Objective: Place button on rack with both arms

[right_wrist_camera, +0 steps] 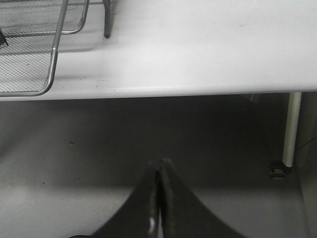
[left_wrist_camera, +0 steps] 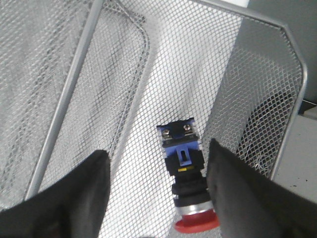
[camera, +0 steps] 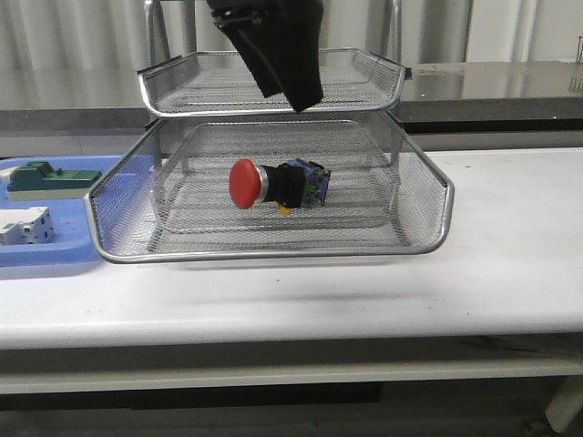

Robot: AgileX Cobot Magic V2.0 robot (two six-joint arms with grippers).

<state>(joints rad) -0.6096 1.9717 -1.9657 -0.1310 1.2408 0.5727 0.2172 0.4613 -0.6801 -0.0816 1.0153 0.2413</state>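
The button (camera: 273, 185) lies on its side on the mesh of the rack's (camera: 273, 255) lower, forward-jutting tier, red cap to the left, bluish end to the right. My left gripper (camera: 296, 91) hangs above it in front of the top tier, open. In the left wrist view the button (left_wrist_camera: 185, 173) rests on the rack mesh (left_wrist_camera: 74, 84) below the gap of my left gripper (left_wrist_camera: 157, 148), close to one finger (left_wrist_camera: 237, 188); I see nothing held. My right gripper (right_wrist_camera: 159, 166) is shut on nothing, out over the floor before the table edge.
A blue plastic tray (camera: 46, 259) left of the rack holds a green block (camera: 50, 177) and a white block (camera: 23, 226). The white table (camera: 510, 273) stretches right of the rack. The right wrist view shows a rack corner (right_wrist_camera: 29, 54) and a table leg (right_wrist_camera: 292, 129).
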